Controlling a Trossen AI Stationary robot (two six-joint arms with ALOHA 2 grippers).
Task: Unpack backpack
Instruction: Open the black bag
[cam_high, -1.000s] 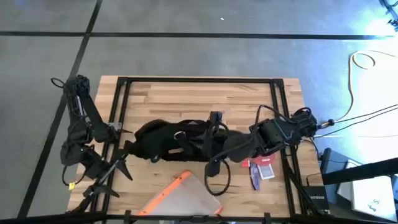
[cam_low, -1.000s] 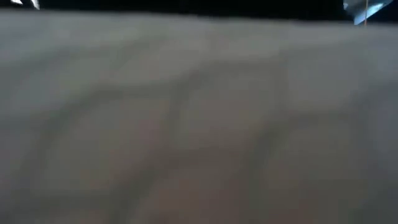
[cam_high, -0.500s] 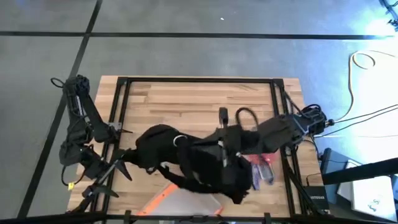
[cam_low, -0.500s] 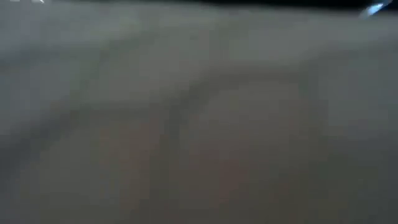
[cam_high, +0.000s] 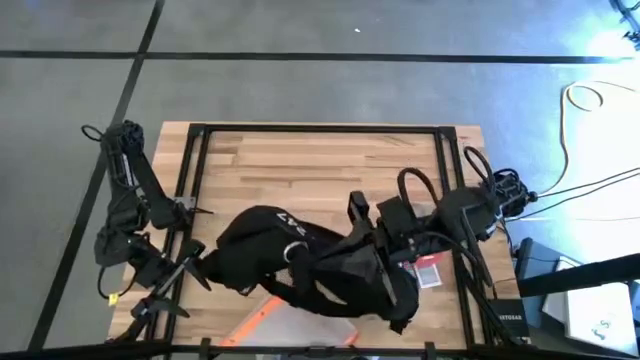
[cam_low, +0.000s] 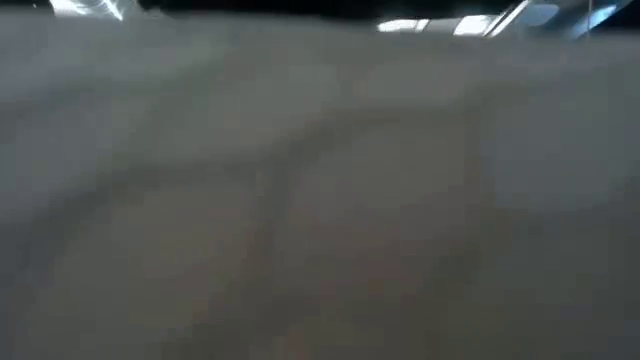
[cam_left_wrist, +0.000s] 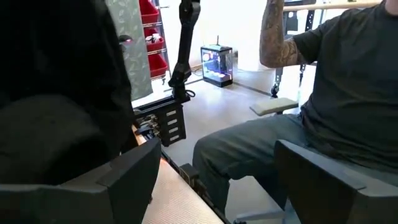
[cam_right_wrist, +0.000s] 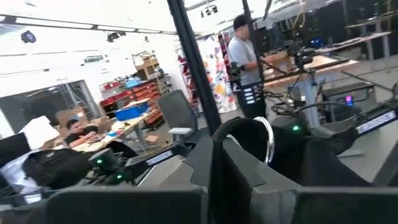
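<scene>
The black backpack with white lettering lies across the table's middle, its right end raised. My right gripper is shut on that end, beside the top handle loop. The loop also rises just past the fingertips of my right gripper in the right wrist view. My left gripper stands open at the backpack's left end. In the left wrist view, black fabric bulges over one finger. I cannot tell whether they touch. My right gripper pinches the backpack's black fabric at its right end, at the foot of the handle loop. Its own fingers hide the exact spot. It comes from the table's right side. That end is lifted, and the body sags onto the table.
A translucent pouch with orange trim lies partly under the backpack at the near edge. Red and white small items lie near the right arm. A black frame borders the table. A seated person is beyond it. A blurred pale surface fills the low view.
My right gripper has risen and drawn back toward the table's right edge, lifting the backpack's right end. The backpack's body has swung out toward the near edge, over the pouch. The left end has stayed by my left gripper.
</scene>
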